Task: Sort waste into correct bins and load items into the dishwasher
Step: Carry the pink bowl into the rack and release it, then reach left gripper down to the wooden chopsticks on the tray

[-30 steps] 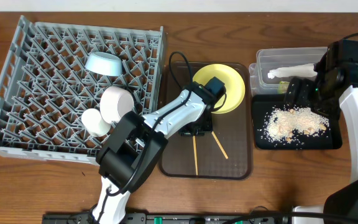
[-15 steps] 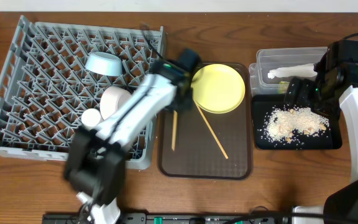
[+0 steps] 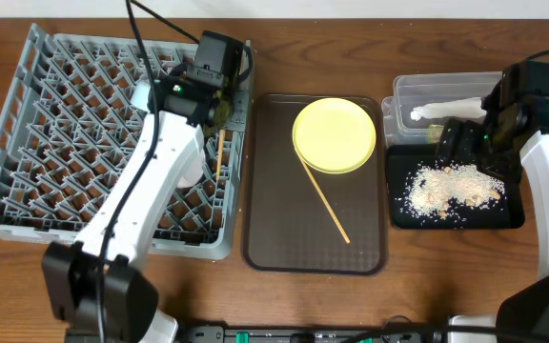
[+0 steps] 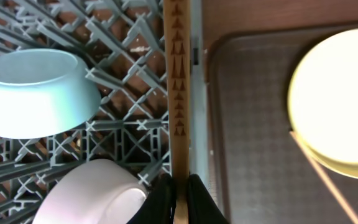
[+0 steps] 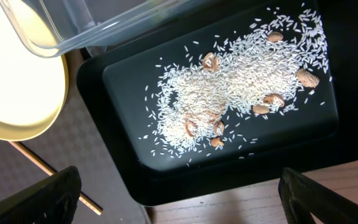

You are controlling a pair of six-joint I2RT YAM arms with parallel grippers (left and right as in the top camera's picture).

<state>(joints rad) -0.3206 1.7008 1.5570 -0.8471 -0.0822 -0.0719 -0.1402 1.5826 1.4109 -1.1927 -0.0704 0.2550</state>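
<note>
While rice crumbs (image 3: 451,188) litter the black tray (image 3: 509,215), the left hand (image 4: 179,188) pinches a chopstick (image 4: 178,74) over the rack (image 3: 65,162).

Overhead: even diffuse top light, sharp throughout, shadows faint and soft. Left wrist: yellow plate (image 4: 337,99) blown out near white, chopstick (image 4: 179,93) fairly sharp, left gripper fingers (image 4: 157,202) dark and soft at the bottom edge. Right wrist: plate clipped too, rice (image 5: 241,93) crisp, right gripper fingertips (image 5: 42,193) blurred in the bottom corners
</note>
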